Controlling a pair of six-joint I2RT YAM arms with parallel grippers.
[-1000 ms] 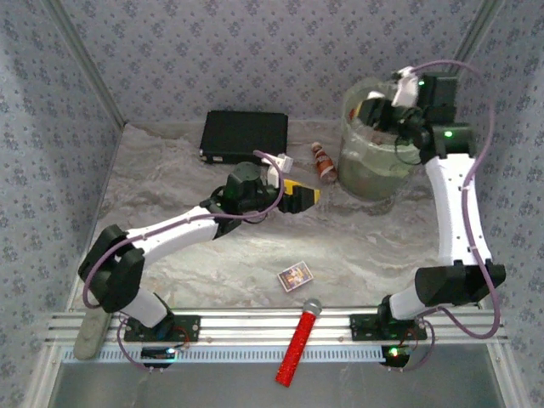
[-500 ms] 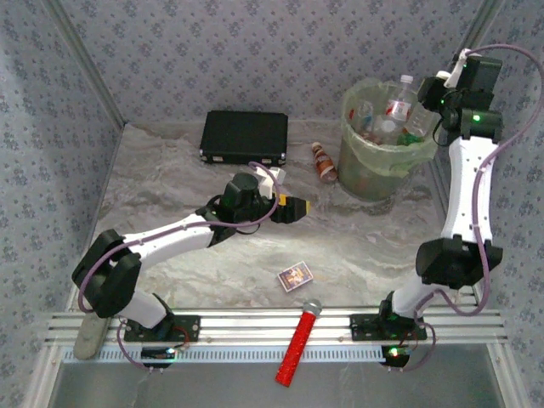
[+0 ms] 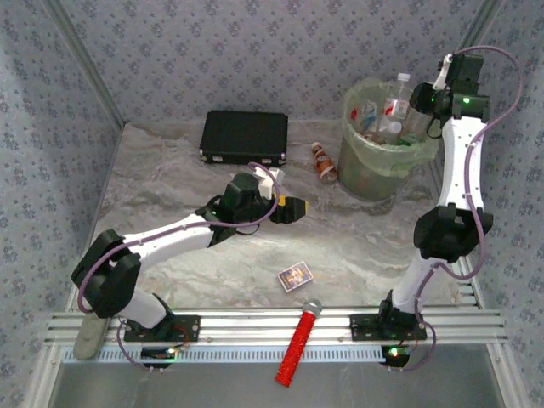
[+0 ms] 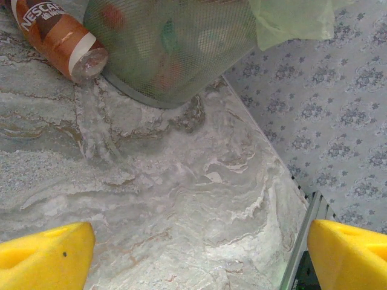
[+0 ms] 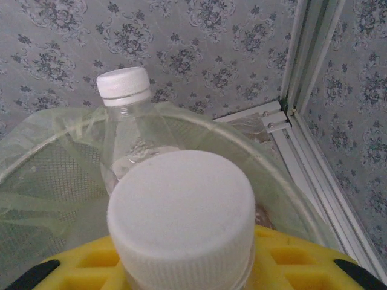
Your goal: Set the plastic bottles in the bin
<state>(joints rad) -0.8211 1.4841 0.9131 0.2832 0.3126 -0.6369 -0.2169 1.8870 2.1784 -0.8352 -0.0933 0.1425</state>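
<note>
Brown bottle (image 4: 57, 36) and bin (image 4: 175, 54) partly beyond the left wrist view's top edge.

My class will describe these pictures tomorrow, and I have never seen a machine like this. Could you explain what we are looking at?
These are two white robot arms bolted at the near edge of a marbled table. The overhead picture looks down from behind them. The other two come from cameras on the wrists. On the table lie a flat black rectangular case, a small patterned card box and a brown plastic bottle, which lies beside the round pale green bin. The bin holds several bottles. A red microphone with a silver head lies across the near rail. The left claw is open and empty, facing that brown bottle. The right claw, by the bin's rim, is partly open around a bottle with a white ribbed cap.
</note>
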